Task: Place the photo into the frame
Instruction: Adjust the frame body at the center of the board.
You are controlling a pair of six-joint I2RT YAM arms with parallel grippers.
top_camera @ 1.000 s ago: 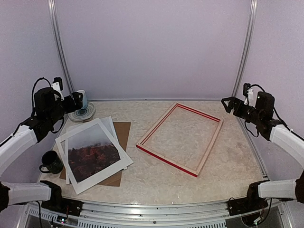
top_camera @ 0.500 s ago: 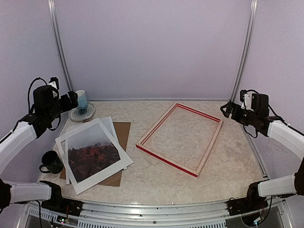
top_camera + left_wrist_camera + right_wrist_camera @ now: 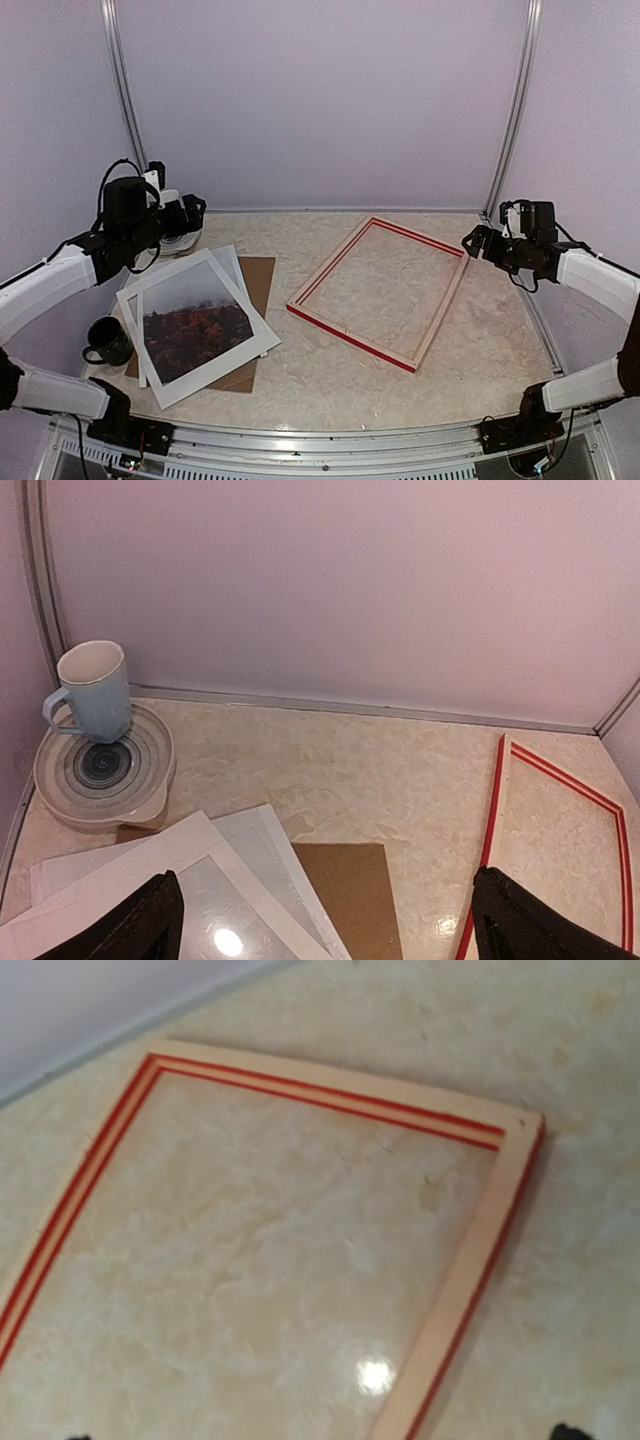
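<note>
Fingers of left gripper (image 3: pixel 190 212) and right gripper (image 3: pixel 472 243) gape empty from above, the light, floppy grey-and-red-brown paper photo (image 3: pixel 192 318) at left, likely best pinched by an edge, well apart from the stiff red, pale-wood rectangular frame (image 3: pixel 380 290); left wrist: glossy pale sheets (image 3: pixel 250 870) over a brown board (image 3: pixel 345 890); right wrist: frame flat on the marbled table (image 3: pixel 580 1040).

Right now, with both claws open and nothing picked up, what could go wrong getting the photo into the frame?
The photo lies flat in a stack with white sheets and a brown board; the left claw may pinch several layers or crease it.
The dark mug stands right beside the stack, and the blue mug is near that claw; either could get knocked.
The frame lies loose, so it may slide.
</note>
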